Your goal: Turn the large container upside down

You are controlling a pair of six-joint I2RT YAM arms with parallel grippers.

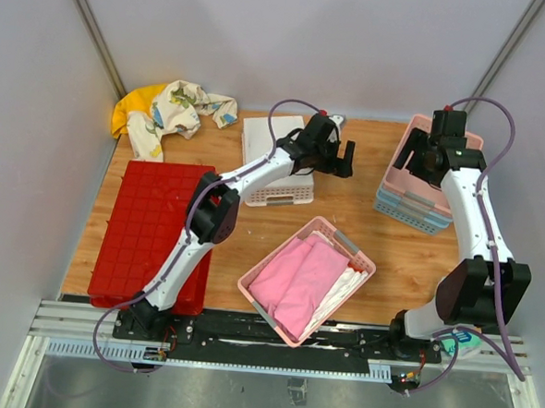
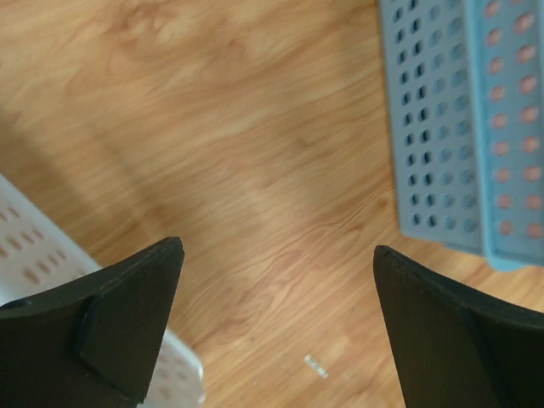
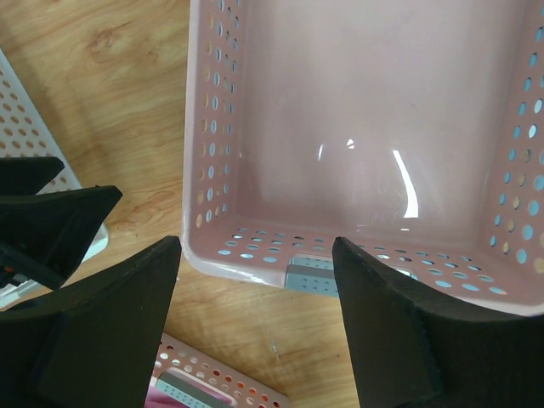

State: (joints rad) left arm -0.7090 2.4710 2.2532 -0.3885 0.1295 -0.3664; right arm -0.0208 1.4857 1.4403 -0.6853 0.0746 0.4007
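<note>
Camera overhead is showing the large container point(image 1: 150, 234) lying along the left edge of the surface point(image 1: 394, 258), long axis running from the near-left corner toward the far edge, gridded face up. The left gripper point(image 1: 337, 162) is hovering well to its right, yet nearer than the right gripper point(image 1: 416, 165) by the far-right corner. Left wrist view is showing fingers point(image 2: 127, 323) spread over bare wood, the container out of frame. Right wrist view is showing fingers point(image 3: 110, 331) spread and empty above a pink basket point(image 3: 357, 127).

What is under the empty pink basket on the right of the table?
A light-blue perforated basket, nested below the pink basket; its blue shows through the holes. Its inside is covered, so contents cannot be seen.
</note>
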